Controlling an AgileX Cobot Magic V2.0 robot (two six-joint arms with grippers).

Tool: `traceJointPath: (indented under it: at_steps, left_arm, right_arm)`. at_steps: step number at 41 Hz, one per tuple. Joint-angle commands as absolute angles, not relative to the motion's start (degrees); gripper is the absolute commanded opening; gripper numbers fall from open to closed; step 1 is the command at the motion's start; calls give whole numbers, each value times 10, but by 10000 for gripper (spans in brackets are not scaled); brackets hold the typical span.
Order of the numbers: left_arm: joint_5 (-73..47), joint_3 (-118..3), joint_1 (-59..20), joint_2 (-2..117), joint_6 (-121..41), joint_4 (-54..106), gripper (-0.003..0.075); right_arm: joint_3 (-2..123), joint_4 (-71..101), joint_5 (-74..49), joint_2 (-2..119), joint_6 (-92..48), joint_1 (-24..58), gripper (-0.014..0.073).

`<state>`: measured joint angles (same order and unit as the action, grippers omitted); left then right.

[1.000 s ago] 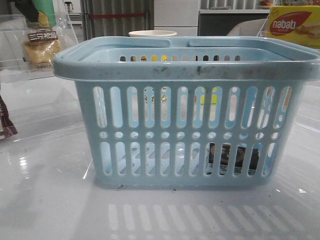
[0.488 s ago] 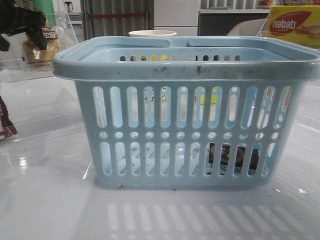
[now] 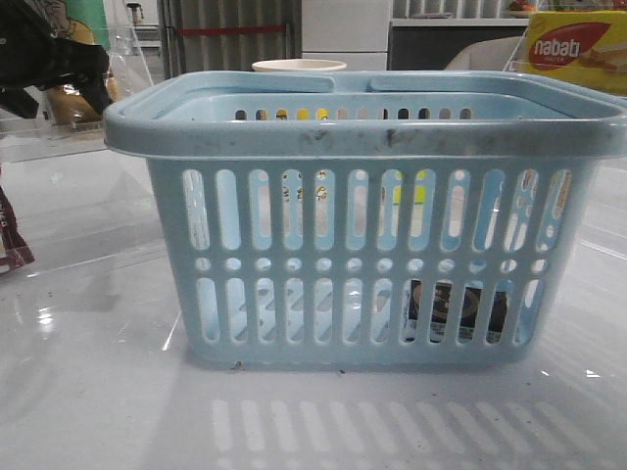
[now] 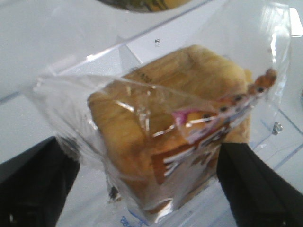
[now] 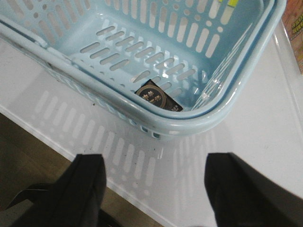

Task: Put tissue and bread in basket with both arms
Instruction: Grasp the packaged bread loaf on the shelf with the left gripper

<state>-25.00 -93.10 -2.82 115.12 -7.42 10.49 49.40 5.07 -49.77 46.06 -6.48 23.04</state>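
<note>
The light blue basket (image 3: 362, 132) fills the middle of the front view. The dark tissue (image 3: 456, 311) lies flat on its floor in the near right corner, also visible as the tissue (image 5: 158, 98) inside the basket (image 5: 189, 120). The golden bread (image 4: 165, 127) in its clear wrapper sits on a clear tray outside the basket at far left, mostly hidden in the front view as the bread (image 3: 71, 103). My left gripper (image 4: 147, 189) is open with a finger on each side of the bread, seen as the left gripper (image 3: 59, 73). My right gripper (image 5: 154, 189) is open and holds nothing, hanging over the table beside the basket.
A yellow-red nabati box (image 3: 578, 49) stands at the back right. A pale cup (image 3: 299, 66) is behind the basket. A dark maroon bag (image 3: 10, 245) lies at the left edge. The table edge (image 5: 47, 137) runs close to my right gripper.
My left gripper has come in from the upper left and dropped over the bread, covering its label. The basket and tissue have not moved.
</note>
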Motion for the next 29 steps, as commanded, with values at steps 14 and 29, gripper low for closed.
traceJointPath:
  at_steps: [14, 29]
  left_arm:
    - [-205, -952, -32, 1120, -71, 113, 373]
    - [-248, -953, -32, 1109, -71, 113, 132]
  right_arm:
    - [508, 46, -460, 456, -68, 229, 551]
    - [508, 46, -460, 456, -68, 229, 551]
